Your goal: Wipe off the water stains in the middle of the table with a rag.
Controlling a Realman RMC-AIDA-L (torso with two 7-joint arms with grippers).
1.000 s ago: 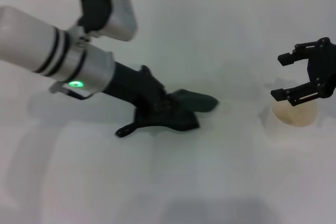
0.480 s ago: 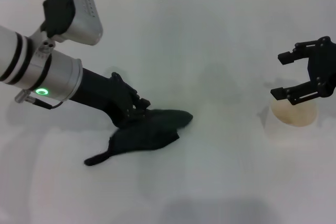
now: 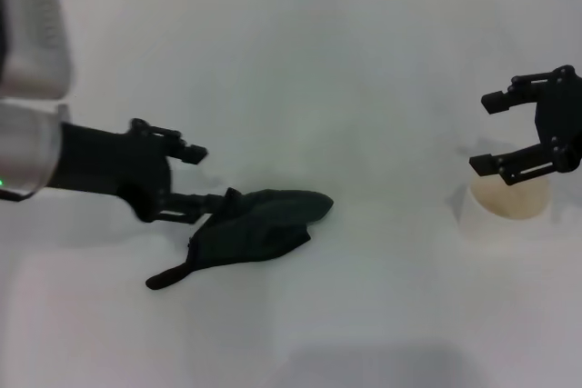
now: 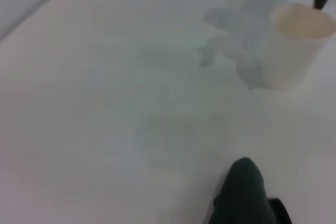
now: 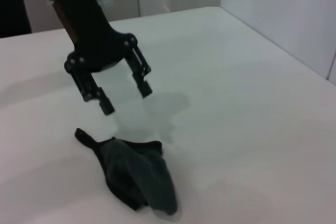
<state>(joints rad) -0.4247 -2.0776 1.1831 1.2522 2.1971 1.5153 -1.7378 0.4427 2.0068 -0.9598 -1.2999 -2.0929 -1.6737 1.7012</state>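
With rag (image 3: 253, 227) lying free just beside open left claw (image 3: 202, 177), no stain visible: wiping looks done. Next: retreat. Right claw (image 3: 496, 133) open, idle above cup (image 3: 509, 199).

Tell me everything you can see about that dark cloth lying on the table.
The rag is a soft, dark green-black cloth, crumpled into a loose heap with folds, and a thin tail-like corner trails out from one end. It lies flat on the white table, left of the middle in the head view. The left gripper, open, hangs just beside and above it; the right wrist view shows a clear gap between them, so only the table touches the cloth.
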